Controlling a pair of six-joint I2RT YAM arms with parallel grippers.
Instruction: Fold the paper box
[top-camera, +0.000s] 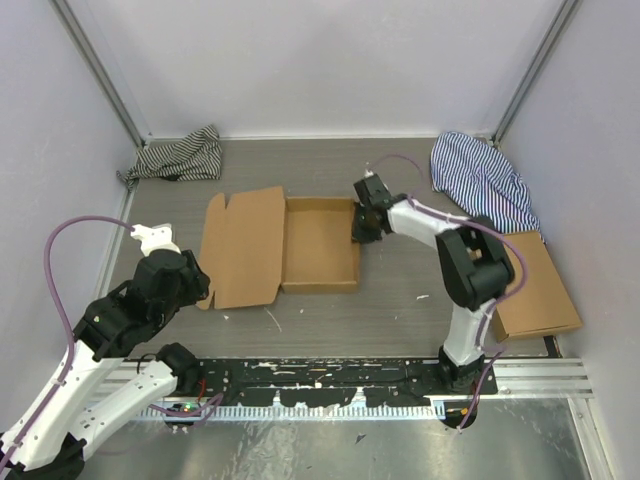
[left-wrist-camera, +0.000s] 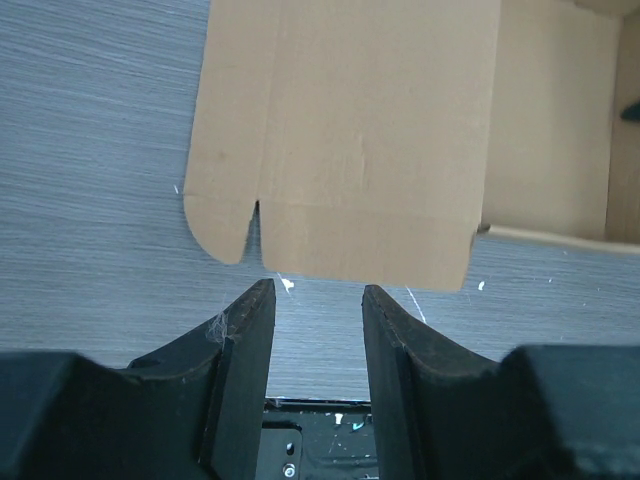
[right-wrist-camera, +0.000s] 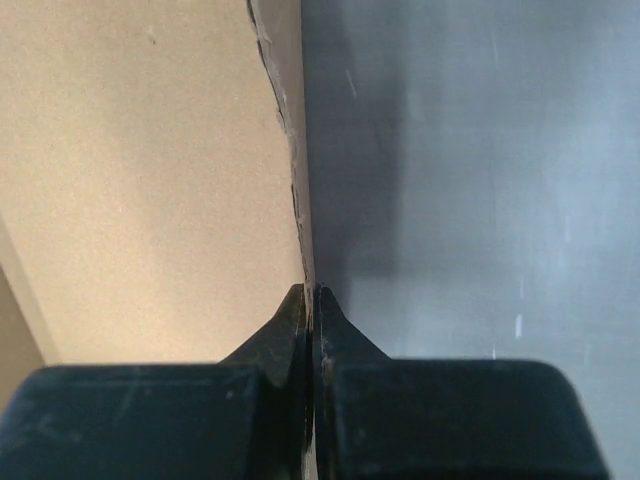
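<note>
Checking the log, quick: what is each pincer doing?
Left pincer: open, holding nothing.
Right pincer: shut on the paper box wall.

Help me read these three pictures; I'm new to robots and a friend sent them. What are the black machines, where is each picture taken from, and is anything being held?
The machines are two robot arms bolted at the table's near edge, each ending in two fingers. The wide picture comes from a fixed camera above and behind them; the other two come from cameras on the wrists.

On the grey table lies the paper box, a shallow brown tray with a flat flap spread to its left. Two striped cloths sit at the back corners, and a plain cardboard rectangle lies on the right.

The right gripper is shut on the box's right wall, pinching its thin edge. The left gripper is open, holding nothing, just short of the flap's edge.
</note>
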